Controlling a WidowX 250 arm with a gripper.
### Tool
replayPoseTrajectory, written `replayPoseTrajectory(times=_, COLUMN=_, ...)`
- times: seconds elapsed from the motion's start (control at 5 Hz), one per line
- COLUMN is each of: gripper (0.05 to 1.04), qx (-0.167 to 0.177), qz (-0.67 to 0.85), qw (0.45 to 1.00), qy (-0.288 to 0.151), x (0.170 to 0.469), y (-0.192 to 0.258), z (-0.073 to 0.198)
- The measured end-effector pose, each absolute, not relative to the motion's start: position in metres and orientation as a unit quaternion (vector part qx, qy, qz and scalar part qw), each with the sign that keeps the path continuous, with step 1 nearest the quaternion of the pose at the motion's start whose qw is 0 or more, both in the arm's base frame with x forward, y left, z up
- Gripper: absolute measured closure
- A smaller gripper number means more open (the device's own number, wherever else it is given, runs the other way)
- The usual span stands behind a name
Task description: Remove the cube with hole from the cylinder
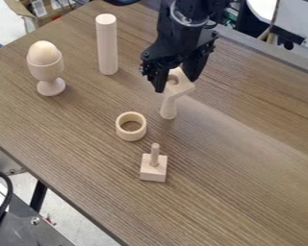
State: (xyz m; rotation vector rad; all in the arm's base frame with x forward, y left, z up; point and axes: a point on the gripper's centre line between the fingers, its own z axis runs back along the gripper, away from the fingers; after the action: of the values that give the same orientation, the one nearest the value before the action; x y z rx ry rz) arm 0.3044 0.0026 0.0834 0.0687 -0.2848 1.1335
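End effector (pixel 176 86) at cube with hole (pixel 182 88), cylinder (pixel 169 110) beneath, cannot tell opening or hold

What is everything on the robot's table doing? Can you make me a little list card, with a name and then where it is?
Gripper: at the block with the hole
Block with hole: at the top of a narrow post
Narrow post: upright on the table, under that block
Ring: on the table, hole facing up
Block with peg: on the table, peg pointing up
Tall cylinder: standing upright
Egg shape: sitting in a cup with a foot
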Motion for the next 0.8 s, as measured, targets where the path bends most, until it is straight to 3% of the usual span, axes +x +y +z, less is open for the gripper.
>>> replayPoseTrajectory(times=0.2, gripper=0.300, qx=0.046, qz=0.529, qw=0.836, qy=-0.139, x=0.305, y=0.007, z=0.088)
replayPoseTrajectory(times=0.4, gripper=0.310, qx=0.048, qz=0.506, qw=0.843, qy=-0.179, x=0.327, y=0.006, z=0.116)
replayPoseTrajectory(times=0.6, gripper=0.311, qx=0.075, qz=0.460, qw=0.857, qy=-0.218, x=0.348, y=-0.007, z=0.139)
replayPoseTrajectory(times=0.8, gripper=0.311, qx=0.067, qz=0.430, qw=0.871, qy=-0.229, x=0.360, y=-0.024, z=0.140)
